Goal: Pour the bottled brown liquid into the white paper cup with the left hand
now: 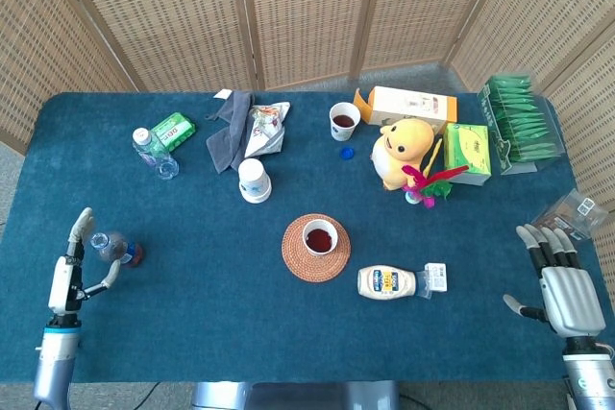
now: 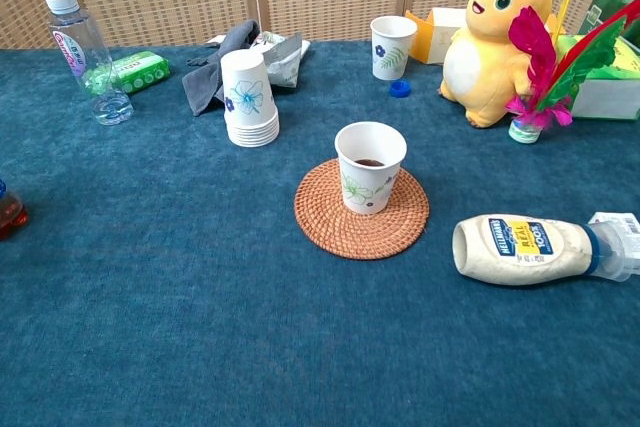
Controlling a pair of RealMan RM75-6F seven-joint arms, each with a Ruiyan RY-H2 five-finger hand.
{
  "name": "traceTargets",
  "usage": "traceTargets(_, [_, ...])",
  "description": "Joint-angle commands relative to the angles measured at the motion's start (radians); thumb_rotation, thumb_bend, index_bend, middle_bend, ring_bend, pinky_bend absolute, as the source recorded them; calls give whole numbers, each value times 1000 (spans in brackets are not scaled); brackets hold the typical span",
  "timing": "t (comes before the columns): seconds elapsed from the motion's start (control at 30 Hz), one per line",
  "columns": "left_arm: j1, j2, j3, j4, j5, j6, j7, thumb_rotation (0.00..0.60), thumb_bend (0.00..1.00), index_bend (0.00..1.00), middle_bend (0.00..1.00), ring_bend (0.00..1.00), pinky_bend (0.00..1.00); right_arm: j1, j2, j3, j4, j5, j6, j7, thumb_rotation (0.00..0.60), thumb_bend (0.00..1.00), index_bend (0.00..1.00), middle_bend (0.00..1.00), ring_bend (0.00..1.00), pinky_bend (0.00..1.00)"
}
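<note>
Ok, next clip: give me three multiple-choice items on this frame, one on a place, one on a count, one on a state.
1. Where does the cup on the coaster stand?
A. table middle
B. beside the plush toy
C. by the left hand

2. How many upright cups hold brown liquid?
A. one
B. two
C. four

3. The mayonnaise bottle is:
A. upright
B. lying on its side
C. held by the right hand

Answers:
1 A, the white paper cup sits mid-table.
2 B, that cup and the far cup both show brown liquid.
3 B, it lies flat on the table.
</note>
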State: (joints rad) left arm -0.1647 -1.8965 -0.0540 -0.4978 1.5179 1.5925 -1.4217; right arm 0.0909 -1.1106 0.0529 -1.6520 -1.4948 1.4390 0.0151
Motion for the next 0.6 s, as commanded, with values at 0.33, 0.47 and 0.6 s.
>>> traceTargets(0.33, [22, 29, -9, -50, 1, 43, 0, 600, 411, 0, 0, 0, 39, 0, -1, -2, -3, -1, -1, -4, 600, 0, 0, 0, 0, 0])
traceTargets(0.47, [25, 51, -14, -93, 6, 70, 10, 600, 411, 0, 0, 0, 31, 0, -1, -3, -4, -3, -1, -5, 600, 0, 0, 0, 0, 0])
traceTargets(0.6, [21, 98, -11, -179, 20, 84, 38, 600, 410, 0, 0, 0, 8, -1, -1, -5, -6, -6, 0, -7, 600, 0, 0, 0, 0, 0])
